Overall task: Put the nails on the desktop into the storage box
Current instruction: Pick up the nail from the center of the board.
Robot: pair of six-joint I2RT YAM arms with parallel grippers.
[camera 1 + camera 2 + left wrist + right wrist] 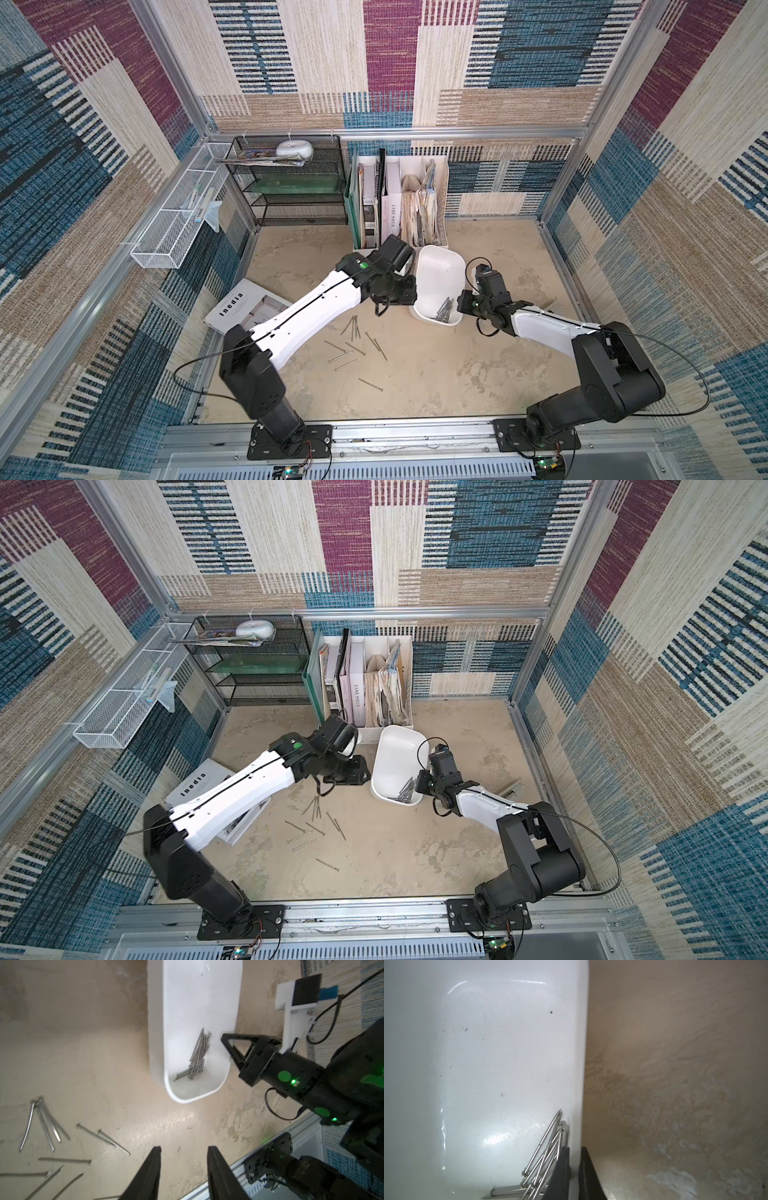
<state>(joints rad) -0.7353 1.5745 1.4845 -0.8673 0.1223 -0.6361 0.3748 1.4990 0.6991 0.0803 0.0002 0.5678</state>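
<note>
Beige mottled desktop (436, 374) boxed in by patchwork woven walls (324, 62), and the white storage box (439, 266) sits toward the back middle, just in front of the white file holder (411, 195). A bunch of nails (444, 311) is already piled in the box's near right corner. The loose nails (353, 345) lie scattered around the desktop's middle, off the box's near left corner, with a lone one closer to the front edge. Right gripper (574, 1148) is pinched onto the box's right wall, one finger inside, one outside. Left gripper (184, 1149) hangs just left of the box, fingers apart, holding nothing.
</note>
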